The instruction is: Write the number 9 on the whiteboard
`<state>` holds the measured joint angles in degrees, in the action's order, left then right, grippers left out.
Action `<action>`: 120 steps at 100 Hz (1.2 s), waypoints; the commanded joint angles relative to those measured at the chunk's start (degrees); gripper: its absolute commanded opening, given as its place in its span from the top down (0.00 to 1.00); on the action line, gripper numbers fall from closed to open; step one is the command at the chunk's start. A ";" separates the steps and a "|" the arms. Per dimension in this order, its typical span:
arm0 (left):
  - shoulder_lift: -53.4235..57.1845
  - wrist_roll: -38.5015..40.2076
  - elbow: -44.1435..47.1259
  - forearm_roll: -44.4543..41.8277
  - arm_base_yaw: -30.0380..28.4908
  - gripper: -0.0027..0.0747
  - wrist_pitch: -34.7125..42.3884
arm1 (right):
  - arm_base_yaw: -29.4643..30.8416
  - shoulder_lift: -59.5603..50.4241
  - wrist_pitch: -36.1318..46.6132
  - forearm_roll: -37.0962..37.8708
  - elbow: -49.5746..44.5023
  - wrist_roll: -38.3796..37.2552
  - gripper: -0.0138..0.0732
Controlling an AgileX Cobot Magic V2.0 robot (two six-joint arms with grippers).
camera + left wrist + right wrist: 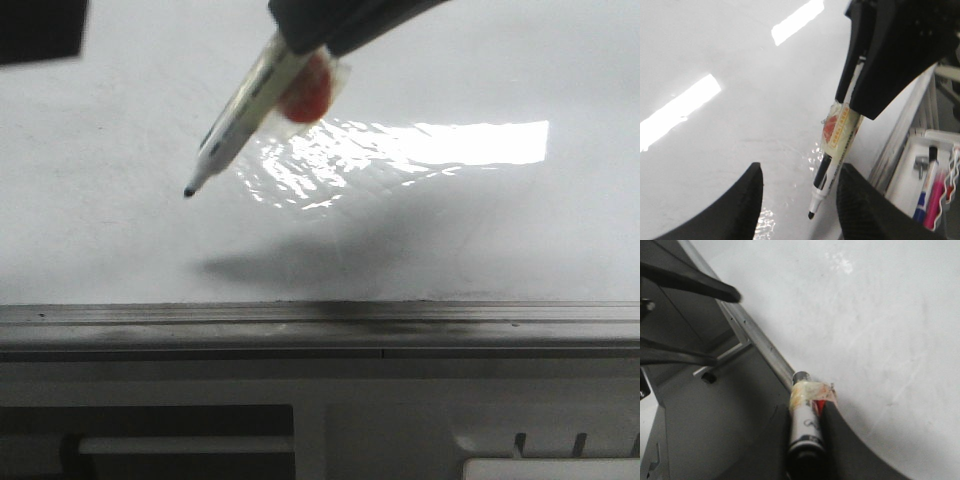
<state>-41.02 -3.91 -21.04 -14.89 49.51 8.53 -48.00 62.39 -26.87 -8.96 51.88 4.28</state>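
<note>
A white marker [250, 100] with a black tip and taped red label hangs tilted over the whiteboard [110, 230]. My right gripper [305, 40] is shut on its upper barrel. The tip [188, 192] stands off the surface, with its shadow lying apart from it on the board. In the right wrist view the marker [807, 415] sits clamped between the dark fingers [840, 440]. My left gripper [797, 200] is open well off the whiteboard [740, 125], and the marker [832, 165] hangs well beyond its fingers without touching. The number 9 does not show in any view.
A grey metal rail [320, 325] runs along the board's near edge. A bright glare patch [480, 140] lies on the board. Beside the rail a white tray [920, 150] holds spare markers [927, 187]. A dark shape [40, 30] fills the far left corner.
</note>
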 commanded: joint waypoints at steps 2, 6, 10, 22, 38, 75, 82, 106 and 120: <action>5.24 0.45 -1.88 4.71 -0.03 0.55 2.87 | 2.04 -3.30 3.97 0.42 3.04 -0.47 0.93; 6.25 0.45 -1.88 4.71 -0.46 0.56 2.87 | 2.94 -3.90 4.57 0.42 3.41 -0.75 0.93; 6.88 0.45 -1.88 4.71 -1.03 0.56 2.87 | 4.03 -4.13 5.00 0.42 4.00 -1.26 0.93; 7.16 0.45 -1.88 6.83 -4.09 0.56 2.87 | 7.89 -3.49 3.17 0.42 7.27 -3.28 0.93; 7.03 0.45 -1.88 9.68 -7.48 0.56 4.57 | 13.37 -0.03 -4.64 0.42 13.23 -3.46 0.91; 7.03 0.45 -1.88 13.12 -8.16 0.56 7.10 | 12.39 11.92 -5.93 -2.24 19.98 -3.22 0.91; 7.03 0.45 -1.88 13.12 -8.16 0.56 7.10 | 11.46 12.57 -9.93 -2.24 19.47 -3.22 0.91; 7.03 0.45 -1.88 13.12 -8.16 0.56 7.10 | 14.30 8.02 -11.97 -0.17 18.86 -3.35 0.91; 7.03 0.45 -1.88 13.12 -8.16 0.56 7.10 | 16.71 8.74 -11.29 0.21 23.91 -3.21 0.91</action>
<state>-33.85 -3.91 -21.04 -2.41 41.60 10.87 -32.72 72.11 -42.52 -10.35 71.72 0.67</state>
